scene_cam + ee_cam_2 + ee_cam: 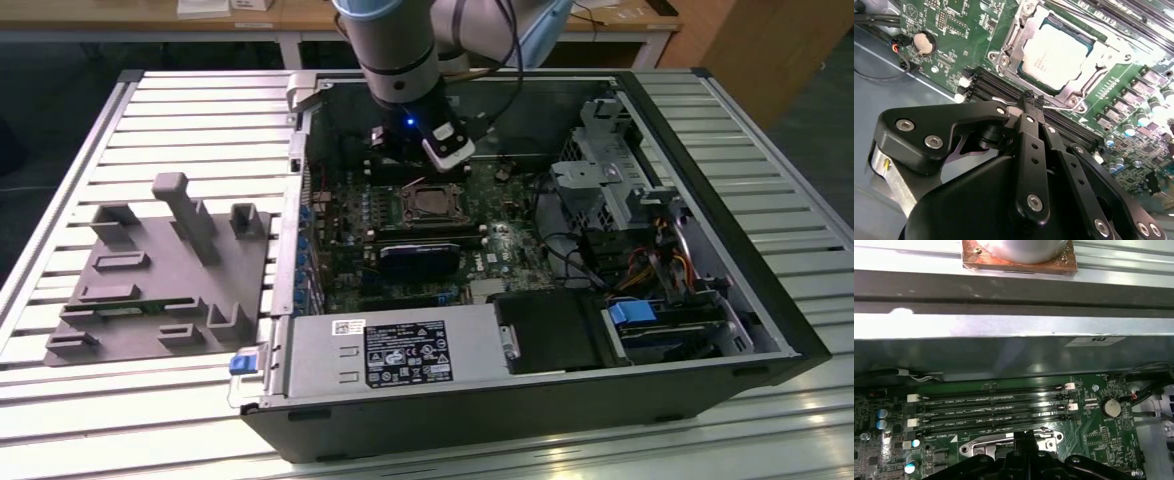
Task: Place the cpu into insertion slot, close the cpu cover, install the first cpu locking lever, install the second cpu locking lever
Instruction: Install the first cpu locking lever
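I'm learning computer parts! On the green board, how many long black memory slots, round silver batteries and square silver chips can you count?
memory slots: 8
battery: 1
cpu: 1
Total: 10

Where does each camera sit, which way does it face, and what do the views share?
Exterior view: off the arm, high, looking down into the open computer case; the arm and gripper show.
Second wrist view: on the arm, looking past the shut gripper at the cpu.
First wrist view: on the arm, looking over the gripper at the memory slots.
Shared: both wrist views show the memory slots and the round battery.
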`<move>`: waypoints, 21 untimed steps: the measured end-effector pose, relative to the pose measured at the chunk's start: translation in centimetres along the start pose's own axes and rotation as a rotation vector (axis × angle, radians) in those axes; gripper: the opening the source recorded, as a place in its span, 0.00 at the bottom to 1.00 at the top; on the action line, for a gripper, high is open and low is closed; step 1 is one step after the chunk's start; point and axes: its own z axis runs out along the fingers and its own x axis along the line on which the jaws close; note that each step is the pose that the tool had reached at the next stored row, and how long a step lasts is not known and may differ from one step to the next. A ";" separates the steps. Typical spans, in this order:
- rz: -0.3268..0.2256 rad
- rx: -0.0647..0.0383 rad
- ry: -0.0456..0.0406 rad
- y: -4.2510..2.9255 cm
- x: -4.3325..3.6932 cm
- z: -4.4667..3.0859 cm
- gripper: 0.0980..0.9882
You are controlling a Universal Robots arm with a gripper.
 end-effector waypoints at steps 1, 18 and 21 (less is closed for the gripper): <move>0.000 0.000 0.0014 0.01 -0.20 0.06 0.00; 0.000 0.004 0.0033 0.84 -0.50 0.72 0.00; -0.003 0.015 0.0026 1.15 -0.44 0.88 0.00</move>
